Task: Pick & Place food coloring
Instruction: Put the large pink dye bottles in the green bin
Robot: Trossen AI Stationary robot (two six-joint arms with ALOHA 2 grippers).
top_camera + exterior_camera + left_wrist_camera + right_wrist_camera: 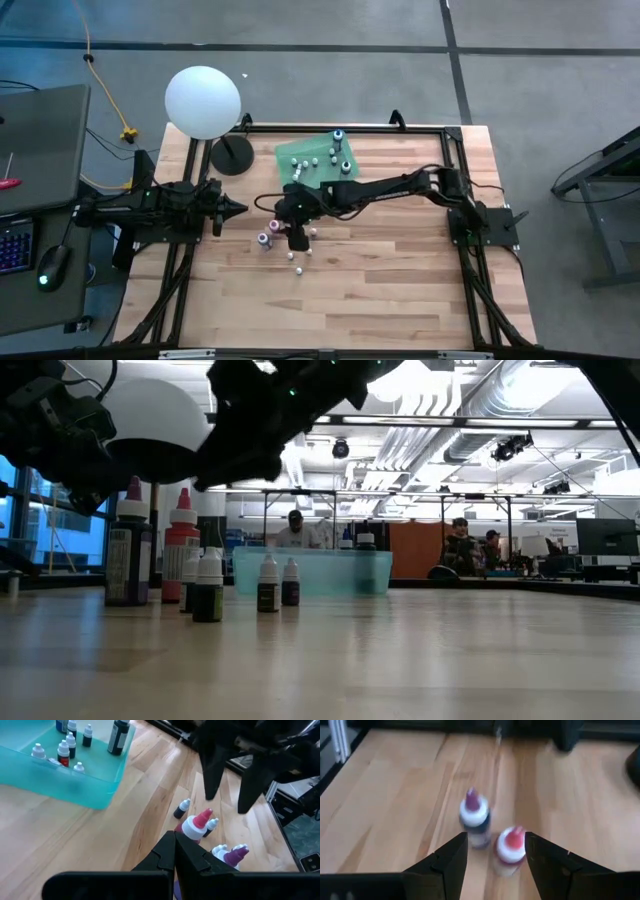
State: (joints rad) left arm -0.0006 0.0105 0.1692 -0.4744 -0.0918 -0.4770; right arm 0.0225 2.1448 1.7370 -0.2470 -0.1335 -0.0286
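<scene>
Several tiny food coloring bottles stand upright on the wooden table: a red-capped one [510,848] and a purple-capped one [474,818], with small white-capped ones [208,586] around them. More bottles stand in the teal tray [300,152]. My right gripper [496,840] hangs open above the loose bottles and points down. Its fingers are still higher than the red-capped bottle and not around it. My left gripper [240,209] is shut and hovers left of the group, pointing toward it.
The big white globe [203,101] on its dark round base [231,156] stands at the far left of the table, next to the tray. Bare wood lies toward the near edge and the right. People sit in the room beyond the table.
</scene>
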